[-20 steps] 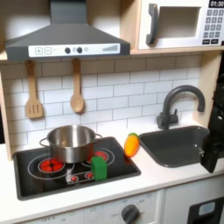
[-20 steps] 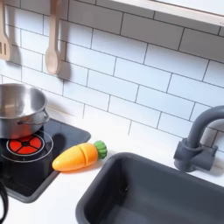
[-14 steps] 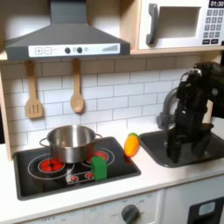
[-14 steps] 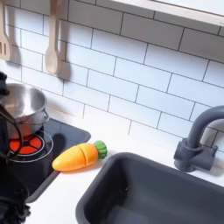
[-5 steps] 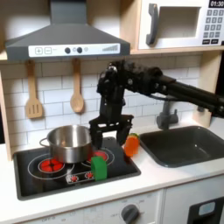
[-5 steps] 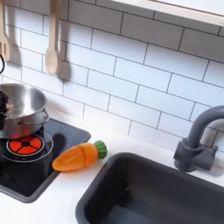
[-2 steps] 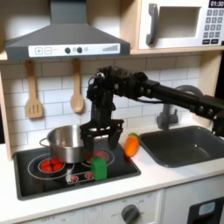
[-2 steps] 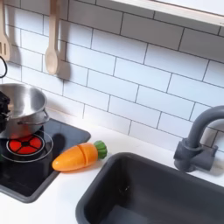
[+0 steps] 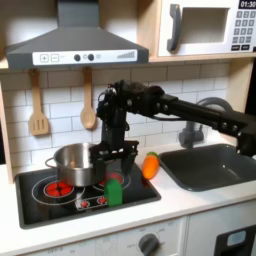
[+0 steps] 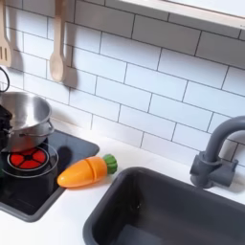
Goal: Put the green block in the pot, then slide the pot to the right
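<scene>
In the first exterior view the gripper (image 9: 115, 163) hangs directly above the green block (image 9: 114, 189), its jaws spread wide on either side and grasping nothing. The block stands on the black stovetop (image 9: 45, 200), just beside the pot (image 9: 76, 163), which sits between and behind the two burners toward the first exterior view's left. An orange carrot toy (image 9: 150, 166) lies on the bench (image 9: 200, 202) between stovetop and sink (image 9: 207, 165).

Toy kitchen counter, hob to sink.
An orange carrot (image 10: 84, 170) lies on the white counter between the black stovetop (image 9: 40, 201) and the dark sink (image 10: 182, 212); two wooden utensils (image 9: 88, 110) hang on the tiled wall, microwave (image 9: 205, 28) above.
</scene>
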`<state>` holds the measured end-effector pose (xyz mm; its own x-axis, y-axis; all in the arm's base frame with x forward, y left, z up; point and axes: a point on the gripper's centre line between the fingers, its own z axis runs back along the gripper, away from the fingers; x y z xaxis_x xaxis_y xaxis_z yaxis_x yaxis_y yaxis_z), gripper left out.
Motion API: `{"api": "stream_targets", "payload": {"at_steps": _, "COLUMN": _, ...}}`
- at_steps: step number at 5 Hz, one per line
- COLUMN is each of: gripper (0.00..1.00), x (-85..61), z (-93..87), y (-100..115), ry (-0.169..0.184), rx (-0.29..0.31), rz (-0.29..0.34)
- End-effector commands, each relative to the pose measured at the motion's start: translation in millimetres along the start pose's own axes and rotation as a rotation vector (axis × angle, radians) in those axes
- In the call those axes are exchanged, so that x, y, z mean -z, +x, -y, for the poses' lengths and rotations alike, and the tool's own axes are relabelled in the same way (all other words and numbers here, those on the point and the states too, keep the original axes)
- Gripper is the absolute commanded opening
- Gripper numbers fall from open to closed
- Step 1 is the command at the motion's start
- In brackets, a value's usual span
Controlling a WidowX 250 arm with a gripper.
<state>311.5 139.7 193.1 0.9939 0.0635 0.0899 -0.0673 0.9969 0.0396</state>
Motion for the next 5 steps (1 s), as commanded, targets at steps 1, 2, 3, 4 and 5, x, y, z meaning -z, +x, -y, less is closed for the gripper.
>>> {"api": "stream_targets", "payload": {"at_steps": 1, "gripper": 1.0, "x": 14.3, "z": 2.3, "y": -6.5, "ry": -0.014, "rx": -0.001, "rz": -0.032}}
{"api": "stream_targets", "payload": {"at_steps": 2, "gripper": 1.0, "x": 22.5, "z": 2.6, "y": -9.6, "ry": -0.021, "rx": -0.002, "rz": -0.056}}
{"api": "stream_targets", "payload": {"at_steps": 3, "gripper": 1.0, "x": 25.6, "z": 2.2, "y": -8.4, "ry": -0.024, "rx": 0.001, "rz": -0.065}}
{"api": "stream_targets", "payload": {"at_steps": 4, "gripper": 1.0, "x": 34.6, "z": 2.0, "y": -9.6, "ry": -0.033, "rx": 0.01, "rz": -0.091}}
{"api": "stream_targets", "payload": {"at_steps": 5, "gripper": 1.0, "x": 36.5, "z": -0.3, "y": -8.2, "ry": -0.033, "rx": 0.016, "rz": -0.096}}
